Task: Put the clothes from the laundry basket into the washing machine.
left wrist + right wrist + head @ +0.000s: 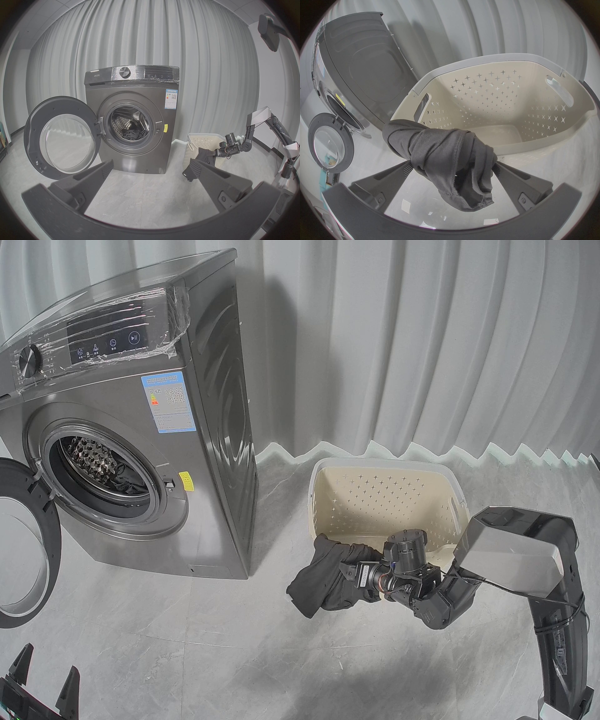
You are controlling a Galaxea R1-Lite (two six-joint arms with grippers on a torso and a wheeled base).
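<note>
The dark garment (325, 580) hangs bunched over the near corner of the laundry basket (387, 463), on the side towards the washing machine (212, 427), with its lower folds drooping outside the wall towards the floor (187, 627). The right pincer (353, 573) sits right at this bundle. In the right wrist view its fingers stand wide on either side of the cloth and are not closed down on it, so I judge the garment is bracketed, not firmly gripped. The rest of the basket shows only bare perforated walls and a bare bottom, so this looks like the last piece to move. The machine stands well apart from the basket, its round door (25, 546) swung fully open, and another dark piece of clothing (131, 134) already lies at the bottom of the drum (87, 455), so part of the job seems done. The left pincer (49, 660) hangs low near the open door, its fingers spread wide with nothing between them. What is left, as I judge it, is to secure this garment, carry it across the floor to the machine and drop it into the drum.
</note>
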